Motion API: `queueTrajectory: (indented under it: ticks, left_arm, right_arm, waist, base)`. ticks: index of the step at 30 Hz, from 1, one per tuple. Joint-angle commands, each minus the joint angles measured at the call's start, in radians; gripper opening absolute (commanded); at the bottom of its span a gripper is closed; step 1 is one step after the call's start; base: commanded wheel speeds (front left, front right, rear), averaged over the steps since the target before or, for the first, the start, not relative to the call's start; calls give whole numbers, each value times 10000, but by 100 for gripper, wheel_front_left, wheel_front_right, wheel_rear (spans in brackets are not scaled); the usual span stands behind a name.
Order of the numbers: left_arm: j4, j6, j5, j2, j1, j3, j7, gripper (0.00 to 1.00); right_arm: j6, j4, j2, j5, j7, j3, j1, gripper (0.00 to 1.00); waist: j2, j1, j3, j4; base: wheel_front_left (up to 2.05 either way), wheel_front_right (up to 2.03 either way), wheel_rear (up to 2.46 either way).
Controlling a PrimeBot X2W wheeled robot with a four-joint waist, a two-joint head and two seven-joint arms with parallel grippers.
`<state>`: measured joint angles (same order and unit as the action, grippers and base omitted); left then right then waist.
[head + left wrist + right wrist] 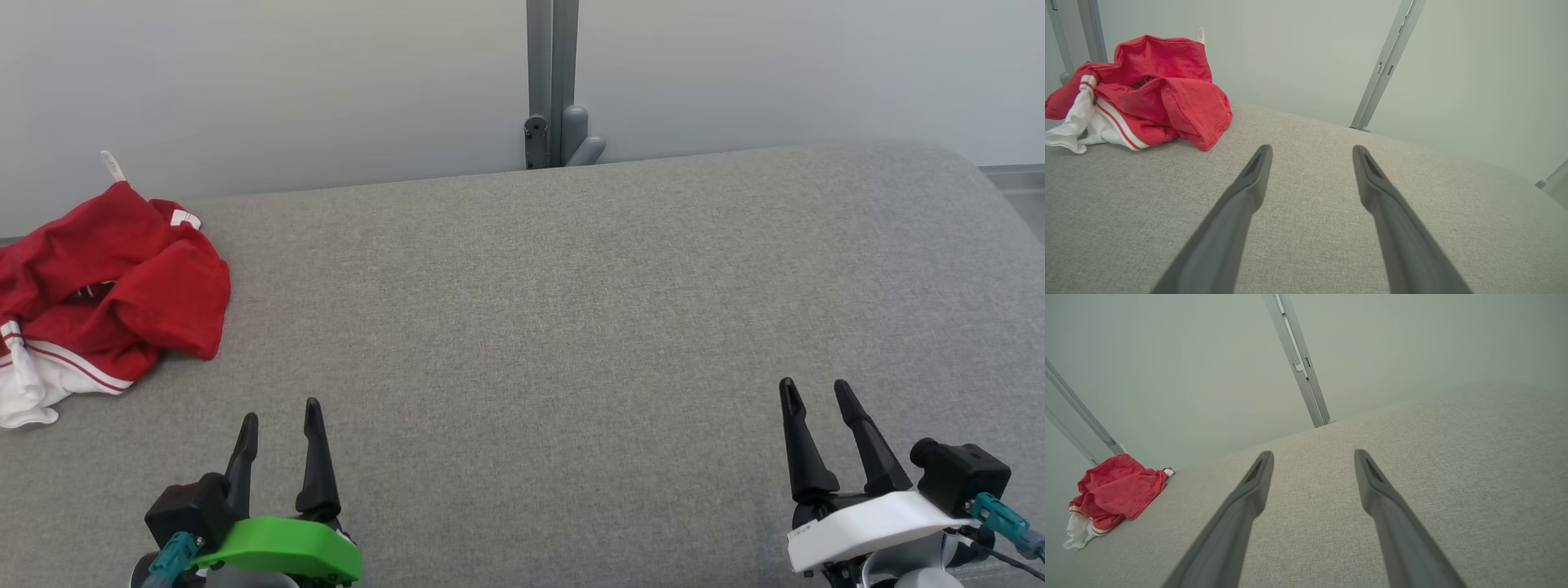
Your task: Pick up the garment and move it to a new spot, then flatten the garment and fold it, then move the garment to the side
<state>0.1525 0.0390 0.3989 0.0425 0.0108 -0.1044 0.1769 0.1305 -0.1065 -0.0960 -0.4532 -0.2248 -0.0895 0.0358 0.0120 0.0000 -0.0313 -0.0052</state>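
— How is the garment [106, 286] looking?
— It is showing red cloth with white trim and a thin red stripe, and a white tag [113, 166] is sticking up at its far edge.
— And how is it lying?
— It is sitting crumpled in a heap at the far left of the grey fabric surface [571, 327], near the back edge.

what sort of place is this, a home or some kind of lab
Most likely a lab or test cell, not a home: a surface covered in grey fabric, bare pale panels behind it joined by a grey metal post, and one crumpled red and white garment at its left end.
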Motion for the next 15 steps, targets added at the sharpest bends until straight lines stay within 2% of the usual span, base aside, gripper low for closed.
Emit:
queueTrajectory:
  ticks: [1, 15]
  left_arm:
    - [-23, 40, -297, 91, 64, 7, 85, 100]
    - [330, -47, -1418, 101, 144, 157, 386, 100]
  right_arm:
    - [2, 47, 16, 362, -92, 58, 30, 100]
    - [3, 2, 182, 1957, -206, 282, 60, 100]
  waist:
    - [-79, 0, 0, -3]
    - [-93, 0, -14, 6]
  base:
    - [0, 0, 0]
    - [0, 0, 0]
